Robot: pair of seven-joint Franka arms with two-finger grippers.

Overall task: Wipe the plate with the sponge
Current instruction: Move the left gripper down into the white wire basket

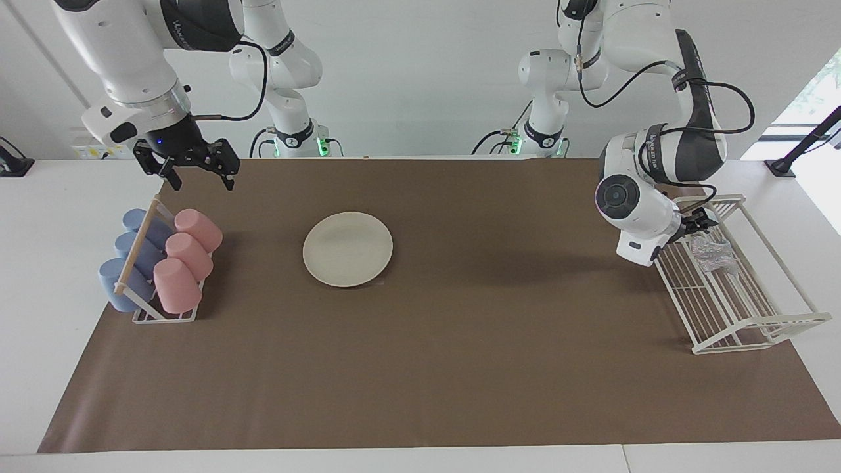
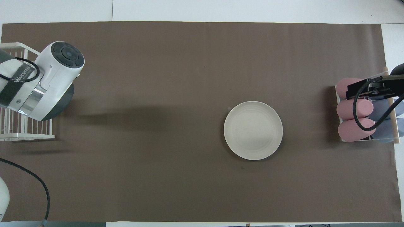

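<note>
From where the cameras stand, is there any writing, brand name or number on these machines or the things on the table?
Dark band on the left arm, overhead view: white lettering, too blurred to read for sure.
Dark band on the right arm, facing view: white lettering, likewise unreadable.
Plate, pink cups, blue cups, white wire rack, sponge: no text or numbers seen.

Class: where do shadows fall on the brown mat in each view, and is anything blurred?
Facing view: soft shadow on the brown mat beside the white wire rack; overhead view: a long shadow stretches from the left arm toward the round cream-white plate. Nothing looks blurred.
</note>
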